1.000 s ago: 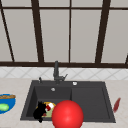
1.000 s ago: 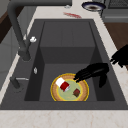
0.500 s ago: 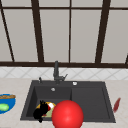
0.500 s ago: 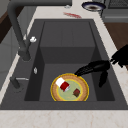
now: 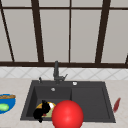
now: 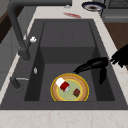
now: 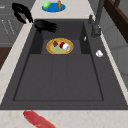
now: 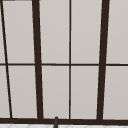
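**Hand** (image 6: 93, 65): black, low right of centre in the left side view. The fingers are stretched nearly straight and spread narrowly, the thumb hangs down, and it holds nothing. The fingertips are in the air above the plate, clear of its rim. In the front view (image 5: 41, 112) it sits lower left, over the plate. In the right side view (image 7: 45, 25) it sits upper left, at the basin's edge. Whether it is the left or the right hand cannot be told.

**Other hand** (image 6: 121, 56): at the right edge of the left side view and the upper left corner of the right side view (image 7: 21, 11). Its fingers are curled on nothing, and it hangs over the counter's front, apart from the first.

**Plate** (image 6: 53, 88): yellow rim, green centre. It lies flat on the floor of the deep basin, lower centre of the left side view.

**On the plate:** a red-and-white can (image 6: 63, 84) lying on its side, and a small brown piece (image 6: 76, 92).

**Handling note (judgement):** the rim lies low against the basin floor. A sound grip would put the fingers over the rim and the thumb beneath it, and the plate would be kept level so that the can does not roll.

**Sink** (image 6: 67, 53): dark, with a shallower shelf beyond the basin.

**Faucet** (image 6: 17, 30): upper left.

**Ball** (image 5: 67, 115): red, bottom centre of the front view.

**Blue dish** (image 5: 10, 106): left edge of the front view, on the counter.

**Red strip** (image 5: 116, 104): right of the front view, on the counter.
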Motion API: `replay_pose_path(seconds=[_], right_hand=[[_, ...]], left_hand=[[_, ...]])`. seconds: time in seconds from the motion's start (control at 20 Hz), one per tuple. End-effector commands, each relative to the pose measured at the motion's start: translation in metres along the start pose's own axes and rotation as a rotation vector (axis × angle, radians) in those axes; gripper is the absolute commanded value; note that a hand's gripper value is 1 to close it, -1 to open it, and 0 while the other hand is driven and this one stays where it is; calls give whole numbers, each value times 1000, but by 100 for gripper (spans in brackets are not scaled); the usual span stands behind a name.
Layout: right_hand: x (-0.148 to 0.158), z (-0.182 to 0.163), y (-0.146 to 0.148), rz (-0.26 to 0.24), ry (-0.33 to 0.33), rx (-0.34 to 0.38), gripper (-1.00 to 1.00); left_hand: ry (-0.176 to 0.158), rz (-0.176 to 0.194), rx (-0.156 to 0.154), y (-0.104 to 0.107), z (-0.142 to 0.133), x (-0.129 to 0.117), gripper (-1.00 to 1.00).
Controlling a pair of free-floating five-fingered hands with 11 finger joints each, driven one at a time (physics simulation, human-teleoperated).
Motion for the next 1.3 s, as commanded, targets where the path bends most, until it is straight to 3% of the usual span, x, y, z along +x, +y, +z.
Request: replay_pose_path(seconds=[0.0, 0.25, 0.65, 1.1, 1.25], right_hand=[[-6, 1, -9, -52, 61, 80, -100], [-9, 1, -19, -111, 87, 111, -100], [-21, 12, -23, -144, 166, 153, -100], [-29, 23, -22, -205, 300, 72, -100], [-31, 23, -22, -254, 350, 40, -100]], left_hand=[[0, 0, 0, 0, 0, 0, 0], [0, 0, 0, 0, 0, 0, 0], [0, 0, 0, 0, 0, 0, 0], [0, 0, 0, 0, 0, 0, 0], [0, 0, 0, 0, 0, 0, 0]])
